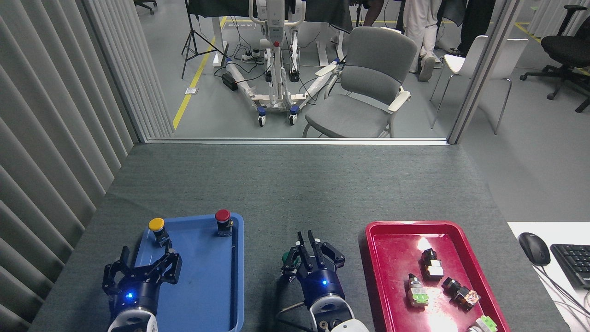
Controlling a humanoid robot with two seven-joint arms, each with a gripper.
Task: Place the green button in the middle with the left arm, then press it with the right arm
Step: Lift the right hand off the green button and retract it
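The green button (292, 259) stands on the bare grey felt in the middle (295, 198), between the two trays. Much of its green cap shows, behind the left side of my right gripper (308, 243). That gripper is just right of the button, its fingertips close together and pointing away from me, holding nothing. My left gripper (144, 263) is open and empty over the near left part of the blue tray (233, 286), well left of the button.
The blue tray holds a yellow-capped button (156, 225) and a red-capped button (222, 216) at its far end. A red tray (392, 276) at the right holds several small switch parts. A mouse (533, 248) and keyboard (574, 263) lie at the far right.
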